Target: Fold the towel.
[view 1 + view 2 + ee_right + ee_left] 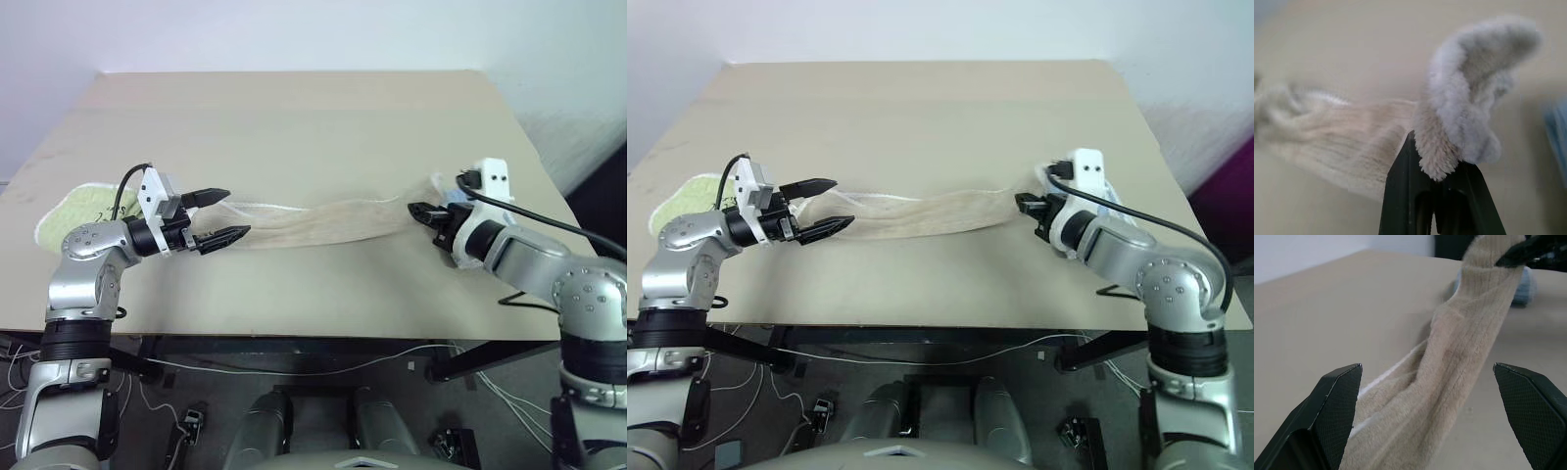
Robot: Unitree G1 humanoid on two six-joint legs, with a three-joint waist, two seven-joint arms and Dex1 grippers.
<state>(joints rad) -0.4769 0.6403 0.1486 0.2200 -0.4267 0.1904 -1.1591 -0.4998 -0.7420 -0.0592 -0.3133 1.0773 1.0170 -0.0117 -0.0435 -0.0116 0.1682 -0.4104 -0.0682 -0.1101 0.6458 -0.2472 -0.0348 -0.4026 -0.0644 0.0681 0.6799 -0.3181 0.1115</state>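
The beige towel [323,223] is bunched into a long rope across the middle of the table [294,108]. My right gripper [414,210] is shut on its right end and holds that end a little above the tabletop; a fluffy tuft of the towel [1474,98] sticks out past the closed fingers [1400,191]. My left gripper [238,212] stands open at the left end. In the left wrist view the towel [1449,362] runs between its two spread fingers [1337,406], white edging showing, without being pinched.
A yellow-green towel [83,211] lies at the table's left edge behind my left arm. A light blue towel [1525,284] sits just beyond my right gripper. The table's front edge runs close below both arms.
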